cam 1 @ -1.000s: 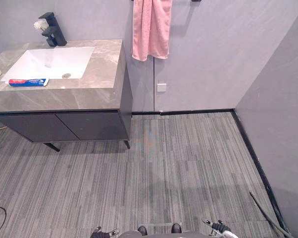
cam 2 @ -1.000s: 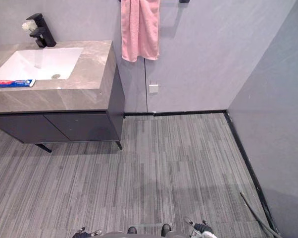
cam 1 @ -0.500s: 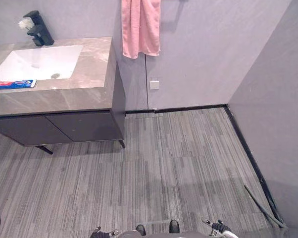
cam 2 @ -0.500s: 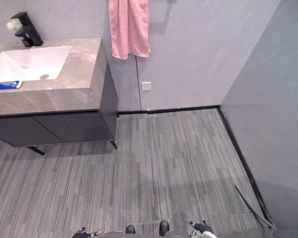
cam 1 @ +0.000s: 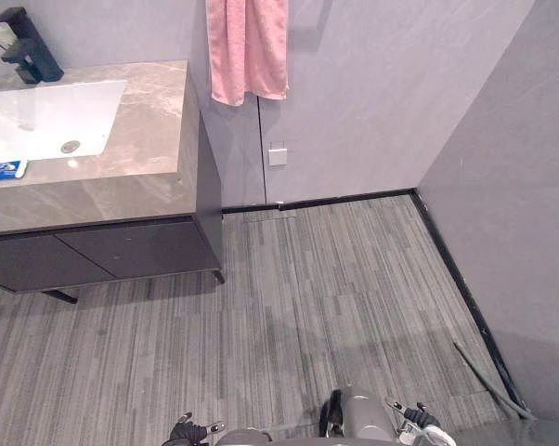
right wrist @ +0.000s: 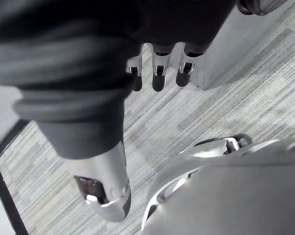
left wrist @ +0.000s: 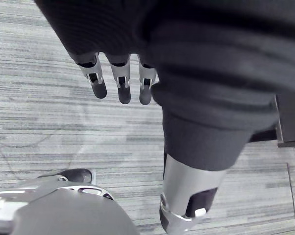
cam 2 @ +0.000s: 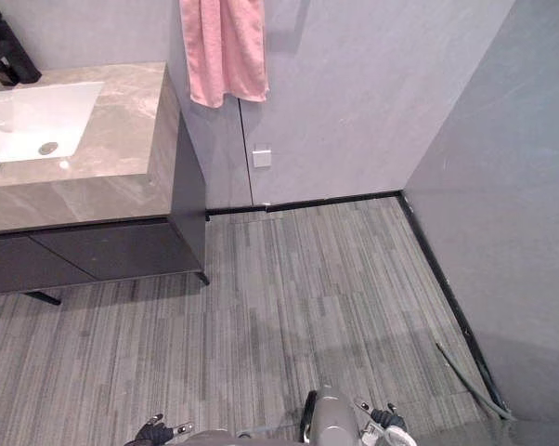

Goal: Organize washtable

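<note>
The washtable [cam 1: 140,139] is a grey marble counter at the far left, with a white sink [cam 1: 38,121] set into it and a black faucet [cam 1: 27,46] behind. A red, white and blue toothpaste tube [cam 1: 1,169] lies on the counter's front at the view's left edge. My left hand [cam 1: 188,430] and right hand [cam 1: 415,420] hang low at the bottom, far from the counter. In the wrist views the left hand [left wrist: 122,85] and the right hand [right wrist: 158,73] have relaxed, straight fingers over the floor and hold nothing.
A pink towel [cam 1: 247,46] hangs on the wall right of the counter, above a white wall plate [cam 1: 277,155]. A dark cabinet [cam 1: 122,251] fills the space under the counter. A grey wall [cam 1: 512,186] closes the right side, with a grey hose [cam 1: 488,381] along its base.
The whole picture has shifted left, so the camera has turned right. The washtable now sits partly cut off at the left edge. Both hands stay low.
</note>
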